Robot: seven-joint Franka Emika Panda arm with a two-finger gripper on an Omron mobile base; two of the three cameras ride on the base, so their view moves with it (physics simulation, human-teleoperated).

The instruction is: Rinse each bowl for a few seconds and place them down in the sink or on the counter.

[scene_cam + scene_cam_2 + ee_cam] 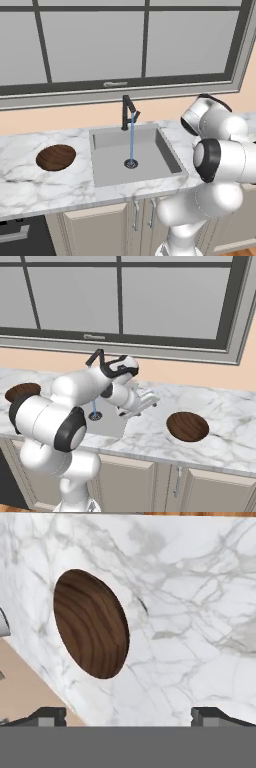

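One dark-brown wooden bowl (187,426) rests on the white marble counter (230,421) to the right of the sink. In the hand view this bowl (91,623) lies ahead and to the left, with nothing between my two fingertips (47,716). My gripper (149,400) hovers open above the counter between sink and bowl, pointing toward the bowl and apart from it. A second bowl (56,157) sits on the counter left of the sink (102,172). Water (132,140) runs from the black faucet (128,112) onto the drain.
A large window (125,40) with a grey sill runs behind the counter. Beige cabinet doors (95,230) stand below it. My own arm (60,411) covers much of the sink in the right base view. The counter's back edge (45,682) crosses the hand view at lower left.
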